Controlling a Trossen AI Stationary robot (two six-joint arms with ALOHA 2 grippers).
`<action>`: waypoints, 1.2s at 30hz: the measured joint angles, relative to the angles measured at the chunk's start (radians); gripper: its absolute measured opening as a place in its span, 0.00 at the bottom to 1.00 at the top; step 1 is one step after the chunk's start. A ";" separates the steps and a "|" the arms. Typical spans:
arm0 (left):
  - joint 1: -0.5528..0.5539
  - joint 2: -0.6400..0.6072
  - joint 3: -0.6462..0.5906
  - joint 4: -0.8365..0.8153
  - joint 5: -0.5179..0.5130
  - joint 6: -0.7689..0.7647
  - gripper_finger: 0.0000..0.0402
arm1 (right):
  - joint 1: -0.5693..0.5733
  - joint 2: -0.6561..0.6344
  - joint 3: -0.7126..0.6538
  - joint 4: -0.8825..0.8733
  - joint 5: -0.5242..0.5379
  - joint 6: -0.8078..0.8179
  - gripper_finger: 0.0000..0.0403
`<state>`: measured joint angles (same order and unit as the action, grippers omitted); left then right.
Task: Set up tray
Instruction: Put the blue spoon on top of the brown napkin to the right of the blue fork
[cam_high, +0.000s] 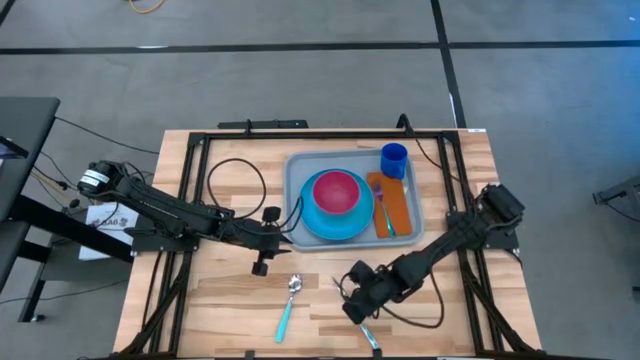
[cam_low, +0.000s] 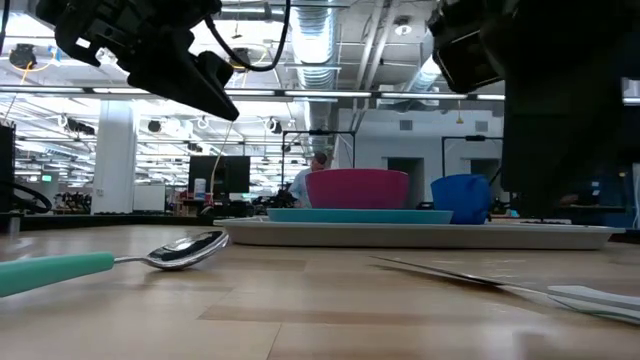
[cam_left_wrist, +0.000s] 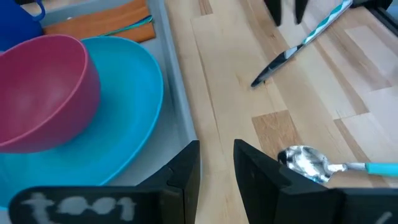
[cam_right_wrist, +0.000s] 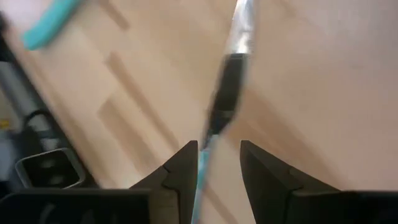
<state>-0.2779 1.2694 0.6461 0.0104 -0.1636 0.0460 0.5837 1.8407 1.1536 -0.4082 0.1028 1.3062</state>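
Tray (cam_high: 297, 190): grey-blue, on the table's far half, carrying blue plate (cam_high: 312, 222) with pink bowl (cam_high: 336, 190), blue cup (cam_high: 394, 160), orange napkin (cam_high: 399, 208) and what looks like a fork.

Left gripper (cam_high: 262, 240): just beside the tray's near-left corner, fingers narrowly parted, holding nothing.

Spoon (cam_high: 289, 303): teal-handled, on bare wood on the near side of that gripper.

Right gripper (cam_high: 357, 298): fingers slightly apart over the knife (cam_high: 370, 337), grip unclear.

tray (cam_high: 300, 170) grey-blue | plate (cam_high: 335, 222) bright blue | bowl (cam_high: 337, 190) magenta | cup (cam_high: 394, 160) dark blue | napkin (cam_high: 399, 205) orange | spoon (cam_high: 288, 308) handle teal | table (cam_high: 220, 290) light wood
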 joint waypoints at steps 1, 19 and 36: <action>0.000 0.000 0.000 0.011 0.001 -0.001 0.22 | -0.004 -0.001 0.012 -0.014 0.000 -0.002 0.28; -0.169 0.075 -0.001 -0.035 0.099 -0.749 0.22 | -0.003 -0.002 0.063 -0.169 0.163 -0.289 0.28; -0.143 0.415 0.000 0.276 0.079 -0.884 0.22 | -0.032 -0.005 0.063 -0.167 0.213 -0.505 0.28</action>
<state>-0.4213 1.6848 0.6456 0.2868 -0.0847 -0.8379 0.5518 1.8359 1.2163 -0.5751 0.3157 0.8015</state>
